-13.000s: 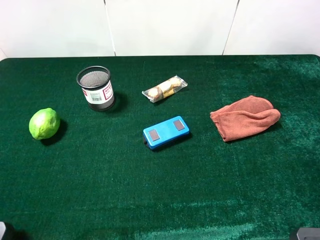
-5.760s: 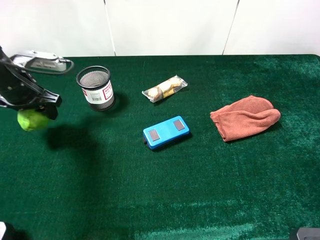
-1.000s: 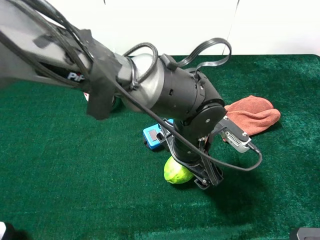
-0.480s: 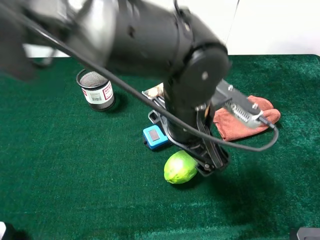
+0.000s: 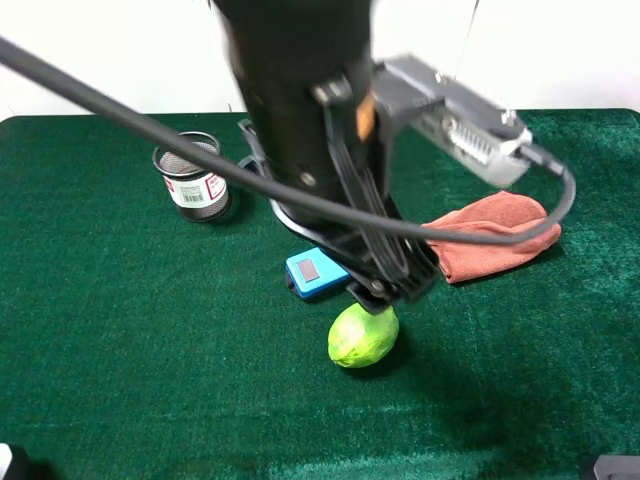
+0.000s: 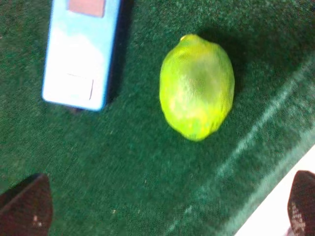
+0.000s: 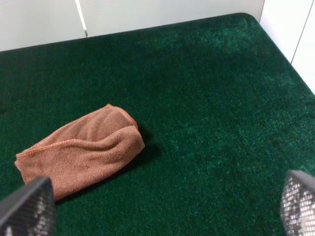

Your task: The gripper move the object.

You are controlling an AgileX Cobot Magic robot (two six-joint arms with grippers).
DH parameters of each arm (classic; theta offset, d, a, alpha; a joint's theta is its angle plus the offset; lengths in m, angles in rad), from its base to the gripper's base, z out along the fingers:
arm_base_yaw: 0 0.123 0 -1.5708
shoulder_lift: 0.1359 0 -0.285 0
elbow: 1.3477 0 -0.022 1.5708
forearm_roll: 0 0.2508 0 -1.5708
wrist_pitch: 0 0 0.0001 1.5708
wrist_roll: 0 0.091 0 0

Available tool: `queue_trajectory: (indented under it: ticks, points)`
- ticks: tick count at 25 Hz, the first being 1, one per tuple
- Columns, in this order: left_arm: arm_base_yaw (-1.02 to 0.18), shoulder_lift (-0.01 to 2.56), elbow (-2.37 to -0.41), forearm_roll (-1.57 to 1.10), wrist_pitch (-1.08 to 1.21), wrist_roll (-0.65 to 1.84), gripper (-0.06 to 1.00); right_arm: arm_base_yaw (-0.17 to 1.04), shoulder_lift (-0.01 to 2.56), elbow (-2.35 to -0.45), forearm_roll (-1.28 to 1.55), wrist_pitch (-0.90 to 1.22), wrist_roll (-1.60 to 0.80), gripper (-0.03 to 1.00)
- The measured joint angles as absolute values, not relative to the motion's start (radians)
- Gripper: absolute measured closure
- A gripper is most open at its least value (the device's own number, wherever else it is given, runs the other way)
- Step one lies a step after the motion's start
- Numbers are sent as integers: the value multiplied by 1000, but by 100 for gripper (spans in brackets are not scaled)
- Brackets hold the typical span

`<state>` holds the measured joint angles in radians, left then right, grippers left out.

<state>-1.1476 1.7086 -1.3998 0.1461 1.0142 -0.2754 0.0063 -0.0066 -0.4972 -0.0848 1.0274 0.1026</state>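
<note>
In the exterior high view, the lime [image 5: 362,336] is lying on the green cloth [image 5: 150,350], at about 5 o'clock from the blue box [image 5: 312,272]. The left gripper [image 5: 385,285] is hanging well above it, not touching.

In the left wrist view, the lime [image 6: 197,86] is sitting free beneath widely parted fingertips [image 6: 27,206]. It looks firm, light and prone to rolling; gripping across its middle seems safest.

In the right wrist view, the right gripper's fingers [image 7: 29,206] are standing wide apart, holding nothing, well away from the orange towel [image 7: 81,147].
</note>
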Motion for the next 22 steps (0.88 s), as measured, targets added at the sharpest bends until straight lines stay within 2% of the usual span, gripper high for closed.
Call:
queue_trajectory:
  ticks: [11,22]
  points:
    - [-1148,1512,-1400,192,1158,-275,-2,6,-7,-497,-85,1027,103,27]
    - [-1148,1257,-1338,205,1162,-285,-2,6,-7,-497,-85,1027,103,27]
